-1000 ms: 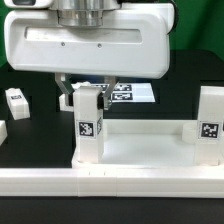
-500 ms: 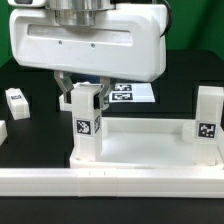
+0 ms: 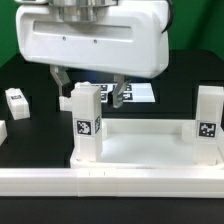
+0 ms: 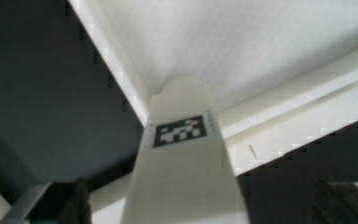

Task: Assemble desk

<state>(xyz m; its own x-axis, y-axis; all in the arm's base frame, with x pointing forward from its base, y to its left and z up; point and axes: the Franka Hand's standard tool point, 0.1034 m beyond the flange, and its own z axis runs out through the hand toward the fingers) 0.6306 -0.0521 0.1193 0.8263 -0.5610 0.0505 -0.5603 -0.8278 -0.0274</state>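
The white desk tabletop (image 3: 145, 150) lies flat at the front. One white square leg (image 3: 87, 120) with a tag stands upright in its corner on the exterior view's left. A second tagged leg (image 3: 208, 120) stands at the corner on the exterior view's right. My gripper (image 3: 90, 90) is just above the first leg, and its fingers (image 3: 61, 80) straddle the leg's top with gaps on both sides. In the wrist view the leg (image 4: 185, 140) runs up between the dark fingers (image 4: 51, 200) of the open gripper (image 4: 190, 205), with the tabletop (image 4: 247, 50) beyond it.
A small white block (image 3: 15, 102) with dark marks sits on the black table on the exterior view's left. The marker board (image 3: 138, 93) lies behind the gripper. A white bar (image 3: 110, 182) runs along the front edge.
The fingers have spread apart and let go of the leg on the exterior view's left. The gripper body has shifted slightly toward the exterior view's right. The leg stays upright.
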